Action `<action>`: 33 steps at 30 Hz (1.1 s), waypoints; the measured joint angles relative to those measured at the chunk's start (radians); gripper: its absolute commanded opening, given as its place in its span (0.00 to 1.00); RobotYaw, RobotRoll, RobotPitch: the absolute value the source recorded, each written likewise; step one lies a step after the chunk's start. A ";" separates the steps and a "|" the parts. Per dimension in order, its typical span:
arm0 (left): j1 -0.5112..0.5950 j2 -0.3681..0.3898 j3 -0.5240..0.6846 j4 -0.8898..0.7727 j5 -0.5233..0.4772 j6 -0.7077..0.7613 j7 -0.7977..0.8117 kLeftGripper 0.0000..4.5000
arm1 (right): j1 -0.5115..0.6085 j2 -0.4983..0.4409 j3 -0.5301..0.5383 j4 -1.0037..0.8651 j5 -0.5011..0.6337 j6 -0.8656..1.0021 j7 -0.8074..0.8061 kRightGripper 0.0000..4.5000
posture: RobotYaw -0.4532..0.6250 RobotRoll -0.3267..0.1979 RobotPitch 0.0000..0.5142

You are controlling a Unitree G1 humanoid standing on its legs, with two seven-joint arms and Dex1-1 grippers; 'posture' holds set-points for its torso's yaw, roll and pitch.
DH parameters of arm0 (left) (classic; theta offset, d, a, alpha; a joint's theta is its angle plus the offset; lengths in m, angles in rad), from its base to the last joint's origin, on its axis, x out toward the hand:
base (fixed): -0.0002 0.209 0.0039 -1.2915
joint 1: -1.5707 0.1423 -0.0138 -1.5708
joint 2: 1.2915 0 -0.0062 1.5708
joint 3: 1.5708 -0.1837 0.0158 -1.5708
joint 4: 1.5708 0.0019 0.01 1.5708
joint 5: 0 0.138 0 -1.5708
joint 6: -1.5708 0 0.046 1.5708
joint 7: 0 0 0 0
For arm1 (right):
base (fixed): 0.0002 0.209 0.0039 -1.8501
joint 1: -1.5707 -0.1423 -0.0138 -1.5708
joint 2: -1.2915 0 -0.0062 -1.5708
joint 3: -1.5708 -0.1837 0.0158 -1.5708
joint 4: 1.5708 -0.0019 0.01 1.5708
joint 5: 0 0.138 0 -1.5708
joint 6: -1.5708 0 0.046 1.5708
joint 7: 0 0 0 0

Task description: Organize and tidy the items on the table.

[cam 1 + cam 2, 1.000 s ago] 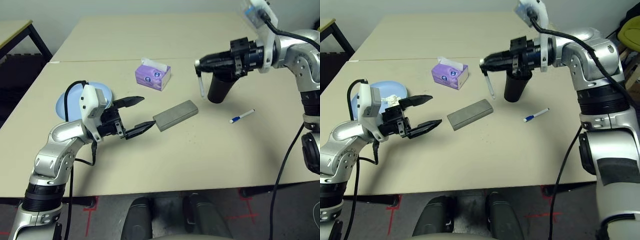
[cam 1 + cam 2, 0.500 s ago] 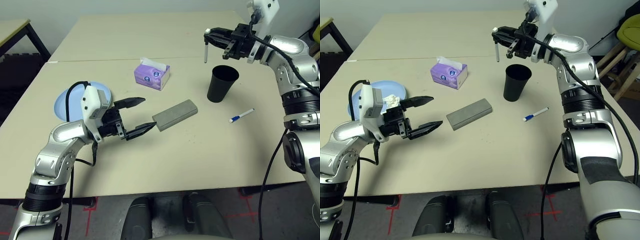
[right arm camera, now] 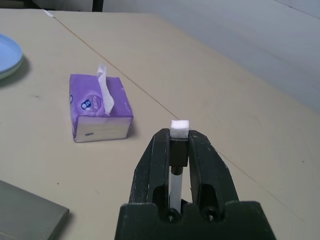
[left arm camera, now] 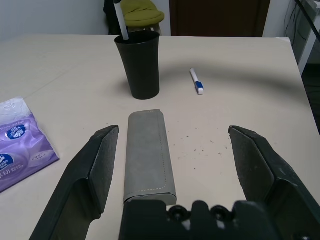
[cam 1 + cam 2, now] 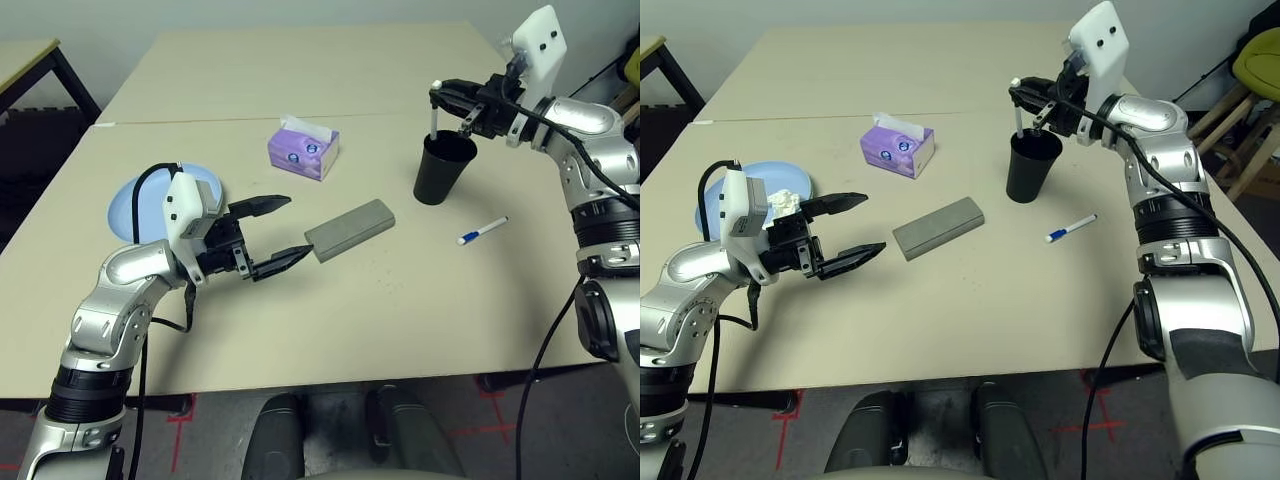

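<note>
From the head camera, the beige worktop (image 5: 400, 330) carries a grey glasses case (image 5: 350, 229) near its middle, a purple tissue box (image 5: 304, 151) behind it, and a black cup (image 5: 444, 167) to the right. The right pincer (image 5: 437, 97) hangs just over the cup's rim, pinching a white pen (image 5: 434, 104) upright with its lower end inside the cup. A second white pen (image 5: 483, 232) (blue at one end) lies flat, near the cup on its right. The left pincer (image 5: 279, 233) is spread wide and level, its tips just short of the case's near end. A blue plate (image 5: 750, 190) sits behind that arm with a crumpled white tissue (image 5: 784, 200) on it.

In the left wrist view, the case (image 4: 148, 155) lies lengthwise between the spread fingers (image 4: 102, 162), closer to one of them; the cup (image 4: 138, 64) stands beyond.

In the right wrist view, the fingers (image 3: 155, 165) are pressed together on the pen (image 3: 178, 150); the tissue box (image 3: 100, 110) is well beyond.
</note>
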 measured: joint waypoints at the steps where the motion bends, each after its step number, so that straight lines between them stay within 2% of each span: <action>1: 0.000 0.000 -0.002 0.000 0.000 0.000 0.000 1.00 | 0.008 0.000 0.000 -0.001 0.000 0.002 0.000 0.09 | 0.45 0.62 0.19; 8: 0.000 0.000 -0.002 0.000 0.000 0.000 -0.007 1.00 | 0.037 0.000 0.003 -0.012 -0.008 0.028 0.012 0.09 | 0.45 0.62 0.19; 9: 0.000 0.000 -0.002 0.000 0.000 0.000 -0.007 1.00 | 0.039 0.000 0.004 -0.012 -0.010 0.031 0.016 0.26 | 0.45 0.62 0.19; 10: 0.000 0.000 -0.002 0.000 0.000 0.000 -0.007 1.00 | 0.041 -0.001 0.004 -0.012 -0.011 0.031 0.018 0.32 | 0.45 0.62 0.19; 18: 0.000 0.000 -0.002 0.000 0.001 -0.001 -0.007 1.00 | 0.053 -0.003 0.011 -0.013 -0.034 0.031 0.021 1.00 | 0.45 0.62 0.19; 27: 0.000 0.000 -0.002 0.005 0.011 -0.013 -0.015 1.00 | 0.025 -0.055 0.009 -0.024 -0.036 0.022 0.097 1.00 | 0.45 0.62 0.19; 33: 0.000 0.000 -0.003 0.039 0.016 -0.027 -0.018 1.00 | 0.018 -0.169 0.028 -0.211 0.050 0.163 0.330 1.00 | 0.45 0.62 0.20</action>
